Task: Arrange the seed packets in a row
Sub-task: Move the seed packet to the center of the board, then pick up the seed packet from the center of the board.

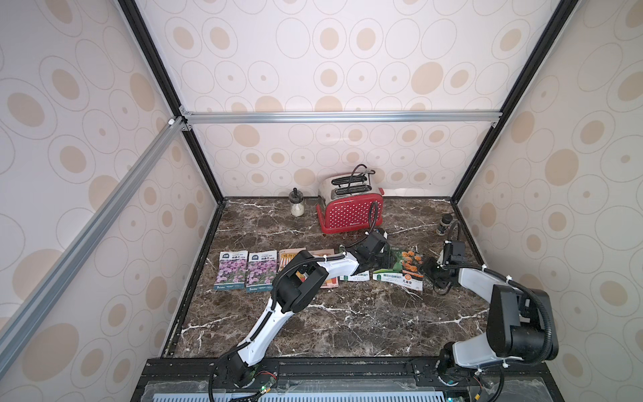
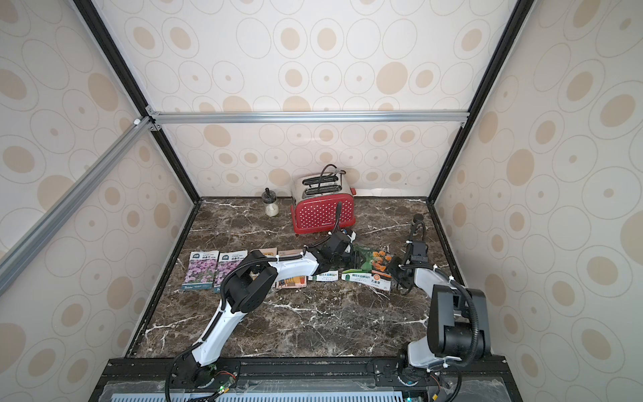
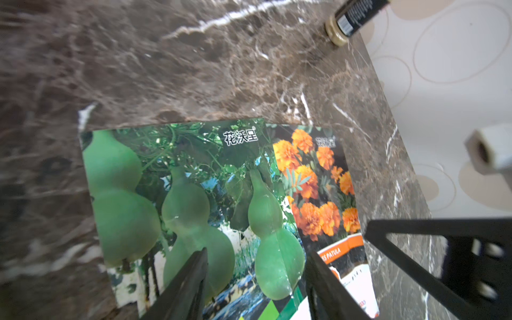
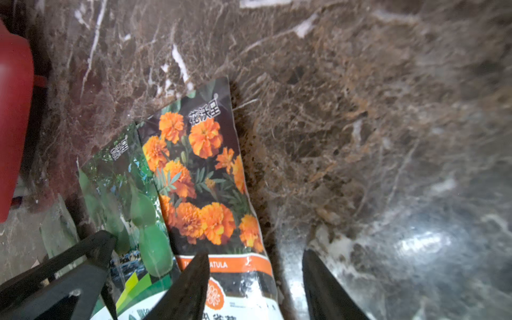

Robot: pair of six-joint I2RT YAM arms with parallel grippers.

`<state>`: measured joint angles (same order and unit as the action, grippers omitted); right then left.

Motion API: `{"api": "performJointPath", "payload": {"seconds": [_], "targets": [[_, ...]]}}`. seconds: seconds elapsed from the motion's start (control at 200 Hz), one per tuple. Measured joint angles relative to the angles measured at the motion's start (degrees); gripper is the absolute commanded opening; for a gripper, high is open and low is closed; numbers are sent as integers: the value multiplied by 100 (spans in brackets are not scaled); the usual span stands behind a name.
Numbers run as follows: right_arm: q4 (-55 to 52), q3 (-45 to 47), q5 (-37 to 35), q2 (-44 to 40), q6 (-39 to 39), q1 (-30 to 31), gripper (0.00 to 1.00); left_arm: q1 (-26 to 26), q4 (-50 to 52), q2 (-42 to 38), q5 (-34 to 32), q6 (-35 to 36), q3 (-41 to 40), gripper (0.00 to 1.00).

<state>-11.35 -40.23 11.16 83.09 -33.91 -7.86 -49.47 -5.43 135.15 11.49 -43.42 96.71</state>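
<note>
Row of seed packets (image 1: 261, 271) lies flat across the marble table (image 1: 348, 323). Far left are two purple-flower packets (image 1: 230, 269), side by side, face up. Next are pink-orange packets (image 1: 290, 257), mostly hidden under the left arm (image 1: 334, 266). Then a green-gourd packet (image 3: 188, 199); the left end effector (image 3: 257, 252) is over it, jaws spread, pinching nothing. The orange-flower packet (image 4: 205, 171) overlaps the gourd one's edge. The right end effector (image 4: 255, 253) is spread too, with one finger over that packet and the other over bare table. A red toaster (image 1: 349, 209) stands behind.
</note>
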Motion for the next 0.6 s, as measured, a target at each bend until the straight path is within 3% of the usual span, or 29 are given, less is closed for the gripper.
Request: {"api": "performJointPath", "payload": {"seconds": [0.215,0.325,0.431,0.556,0.601], "targets": [[-20,-37,157,55,79,0,56,9,-20,-4,-136,-216,-4,57],[9,-37,269,343,92,0,51,9,-24,-4,-146,-267,-4,57],[138,-98,389,514,101,-4,37,9,-28,-4,-155,-295,-4,57],[168,-116,433,638,208,-4,0,13,-39,-4,-155,-328,-4,57],[153,-116,422,656,129,-4,0,13,-42,-4,-153,-332,-4,57]]}}
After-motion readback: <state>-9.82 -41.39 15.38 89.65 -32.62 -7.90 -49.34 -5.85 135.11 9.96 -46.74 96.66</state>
